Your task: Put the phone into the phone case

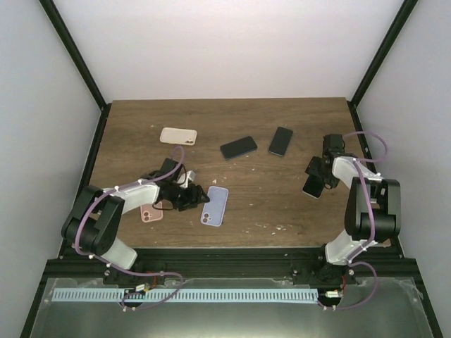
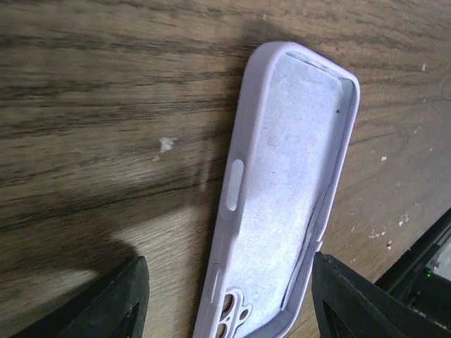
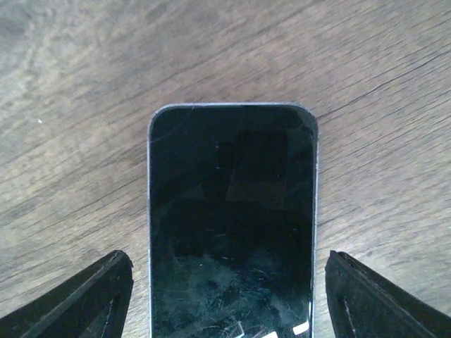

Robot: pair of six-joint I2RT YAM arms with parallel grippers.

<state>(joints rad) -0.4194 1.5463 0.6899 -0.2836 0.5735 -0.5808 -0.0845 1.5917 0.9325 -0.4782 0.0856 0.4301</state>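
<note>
Top view: splitting the work, left gripper (image 1: 194, 197) at lilac case (image 1: 215, 205), right gripper (image 1: 317, 176) over phone (image 1: 312, 187), well apart.
Left wrist: straddling the lilac case, cavity up, jaws wide, clamping nothing; probably bracing it.
Right wrist: framing the phone, screen up, fingers (image 3: 366, 296) parted clear of it; likely lining up a pickup.

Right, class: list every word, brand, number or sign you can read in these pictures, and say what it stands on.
No text can be read anywhere.
Lilac phone case: plain lining, no label.
Phone: dark scratched screen, no writing.
Beige case, pink case, dark phones: too small to show any marking.
</note>
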